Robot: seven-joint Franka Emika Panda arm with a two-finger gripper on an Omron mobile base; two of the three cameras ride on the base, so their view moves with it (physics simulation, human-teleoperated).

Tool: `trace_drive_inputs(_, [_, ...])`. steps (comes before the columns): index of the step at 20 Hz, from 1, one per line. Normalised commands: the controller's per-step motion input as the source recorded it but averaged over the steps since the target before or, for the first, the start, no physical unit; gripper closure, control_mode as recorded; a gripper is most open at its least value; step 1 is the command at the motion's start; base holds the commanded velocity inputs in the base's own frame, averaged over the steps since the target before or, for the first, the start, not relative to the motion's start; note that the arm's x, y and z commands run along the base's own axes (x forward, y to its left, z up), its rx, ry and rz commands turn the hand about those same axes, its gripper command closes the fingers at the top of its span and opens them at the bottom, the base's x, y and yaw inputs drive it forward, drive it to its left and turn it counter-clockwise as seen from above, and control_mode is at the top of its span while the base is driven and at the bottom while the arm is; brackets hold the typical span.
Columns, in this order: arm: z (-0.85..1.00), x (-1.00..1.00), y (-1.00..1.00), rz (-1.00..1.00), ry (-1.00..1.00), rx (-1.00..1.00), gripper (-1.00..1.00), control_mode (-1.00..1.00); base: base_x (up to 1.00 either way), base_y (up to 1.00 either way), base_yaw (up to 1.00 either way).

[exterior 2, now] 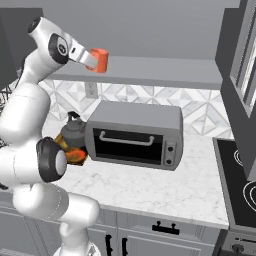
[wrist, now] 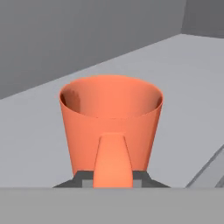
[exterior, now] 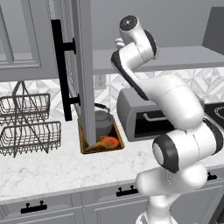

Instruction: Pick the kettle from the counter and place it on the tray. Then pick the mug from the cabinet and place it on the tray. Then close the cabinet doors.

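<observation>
The orange-red mug (wrist: 111, 116) is on or just over the grey cabinet shelf (exterior 2: 150, 70); I cannot tell whether it touches. My gripper (wrist: 112, 177) is shut on the mug's handle, reaching into the cabinet from the left (exterior 2: 89, 58). In the right base view the mug (exterior 2: 99, 60) shows at the tip of the hand. The dark grey kettle (exterior: 103, 122) stands on the golden-rimmed tray (exterior: 83, 142) on the white counter (exterior: 52, 168), below the open cabinet door (exterior: 83, 65). From the right side the kettle (exterior 2: 74, 130) is clear of my arm.
A grey toaster oven (exterior 2: 132, 135) sits on the counter just right of the tray. Two wire baskets (exterior: 26, 127) stand at the far left. The door's black bar handle (exterior: 59, 70) juts toward me. A second open door (exterior 2: 245, 75) and a stove top (exterior 2: 245, 185) are at the right.
</observation>
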Motion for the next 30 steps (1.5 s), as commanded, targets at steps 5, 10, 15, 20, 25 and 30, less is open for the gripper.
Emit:
trace_drive_inputs(5, [0.0,-0.99,0.0,0.14,-0.02,0.08,1.0,-1.0,0.0,0.0,0.0])
trace_drive_inputs(10, [0.06,-0.93,0.0,0.2,-0.01,0.09,1.0,-1.0,0.0,0.0,0.0])
trace_drive_inputs(15, [0.09,-0.93,-0.03,0.29,-0.03,0.05,1.0,-1.0,0.0,0.0,0.0])
trace_drive_inputs(20, [-0.01,-0.95,-0.1,0.34,-0.05,0.02,1.0,-1.0,0.0,0.0,0.0])
trace_drive_inputs(25, [-0.09,-0.82,0.0,0.3,0.0,0.0,1.0,-1.0,0.0,0.0,0.0])
trace_drive_inputs(30, [-0.23,-0.66,-0.02,0.3,-0.01,0.0,1.0,-1.0,0.0,0.0,0.0])
